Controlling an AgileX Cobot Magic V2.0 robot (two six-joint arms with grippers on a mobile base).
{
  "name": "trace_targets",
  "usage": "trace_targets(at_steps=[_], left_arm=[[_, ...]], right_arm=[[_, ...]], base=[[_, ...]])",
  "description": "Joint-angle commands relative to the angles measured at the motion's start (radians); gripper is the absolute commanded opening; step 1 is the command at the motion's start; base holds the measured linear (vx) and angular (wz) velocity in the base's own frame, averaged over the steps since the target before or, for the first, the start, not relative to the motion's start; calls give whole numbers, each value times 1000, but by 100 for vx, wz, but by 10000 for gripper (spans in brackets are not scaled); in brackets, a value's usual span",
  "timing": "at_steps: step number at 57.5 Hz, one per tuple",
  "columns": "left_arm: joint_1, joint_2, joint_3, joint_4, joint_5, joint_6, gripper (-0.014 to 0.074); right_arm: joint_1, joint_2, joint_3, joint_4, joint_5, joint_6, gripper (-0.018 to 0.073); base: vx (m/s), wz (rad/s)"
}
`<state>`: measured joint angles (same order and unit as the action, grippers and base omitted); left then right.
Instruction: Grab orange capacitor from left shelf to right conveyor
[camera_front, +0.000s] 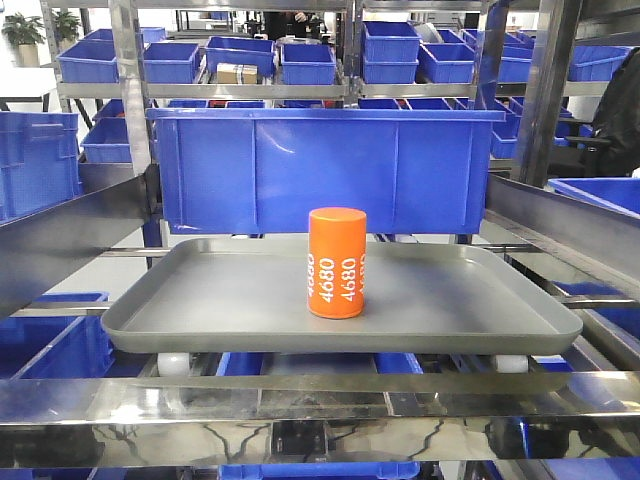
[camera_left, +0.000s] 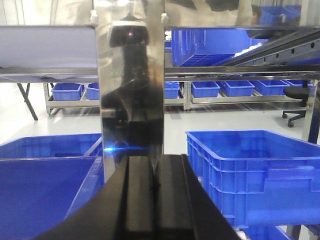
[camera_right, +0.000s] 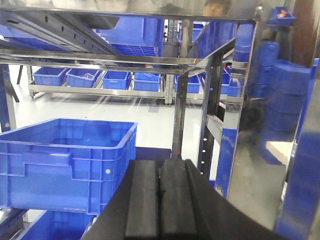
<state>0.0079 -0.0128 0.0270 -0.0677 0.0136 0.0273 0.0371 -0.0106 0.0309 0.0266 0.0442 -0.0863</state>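
Orange capacitor (camera_front: 337, 262) stands upright near centre of grey tray (camera_front: 220, 300) on left shelf (camera_front: 128, 90), "4680" print facing cam, large blue bin (camera_front: 250, 170) just behind. L gripper (camera_left: 154, 175): fingers pressed together, nothing between, facing steel upright (camera_left: 130, 100). R gripper (camera_right: 159, 182): fingers pressed together, nothing held

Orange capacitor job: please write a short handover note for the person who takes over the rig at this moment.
Left end effector: shut, empty, facing a steel post.
Right end effector: shut, empty.
Orange capacitor: stands upright on the grey tray of the left shelf, in front of a blue bin; nothing touches it.
Right conveyor: not in any view.
Done: no step yet; the capacitor is not grasped.
Left: open an end effector, grasp the capacitor, lift it off the tray, carry it to the conveyor.
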Motion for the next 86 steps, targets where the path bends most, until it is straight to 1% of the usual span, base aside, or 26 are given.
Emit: trace_targets(at_steps=[1, 26, 28, 32, 36, 41, 47, 58, 62, 63, 66, 73, 76, 81, 86], left_arm=[[-9, -12, 32, -6, -82, -1, -6], [-9, -12, 32, -6, -82, -1, -6], [-9, -12, 32, -6, -82, -1, -6], [-9, -12, 32, -6, -82, -1, -6], [-9, -12, 32, -6, -82, -1, -6], [-9, -12, 32, -6, -82, -1, -6], [-9, -12, 32, -6, -82, -1, -6], [-9, -12, 32, -6, -82, -1, -6], [-9, -12, 32, -6, -82, -1, -6], [-9, -12, 32, -6, -82, -1, -6], [-9, -12, 32, -6, -82, -1, -6], [-9, -12, 32, -6, -82, -1, -6], [-9, -12, 32, -6, -82, -1, -6], [-9, -12, 32, -6, -82, -1, -6], [-9, -12, 32, -6, -82, -1, -6]], right_arm=[[-5, -10, 6, -5, -79, -10, -8], [-5, -10, 6, -5, -79, -10, -8], [-5, -10, 6, -6, -87, -12, -8], [-5, -10, 3, -6, -144, -15, -8], [-5, -10, -22, -1, -175, -10, -8], [-5, -10, -95, 0, -157, -10, -8], [-5, -10, -217, -1, -69, -11, -8], [-5, 48, -490, -27, 206, -63, -8], [-5, 100, -584, -27, 308, -69, -8], [-5, 117, -623, -27, 352, -69, -8], [-5, 156, -683, -18, 412, -66, -8], [-5, 213, -759, 11, 471, -49, -8], [-5, 224, -765, 28, 480, -44, -8], [-5, 240, -765, 26, 489, -44, -3], [-5, 275, -789, 26, 535, -51, 36]], base=[[0, 0], [0, 0], [0, 0], [0, 0], [0, 0], [0, 0], [0, 0], [0, 0], [0, 0], [0, 0], [0, 0], [0, 0], [0, 0], [0, 0], [0, 0]])
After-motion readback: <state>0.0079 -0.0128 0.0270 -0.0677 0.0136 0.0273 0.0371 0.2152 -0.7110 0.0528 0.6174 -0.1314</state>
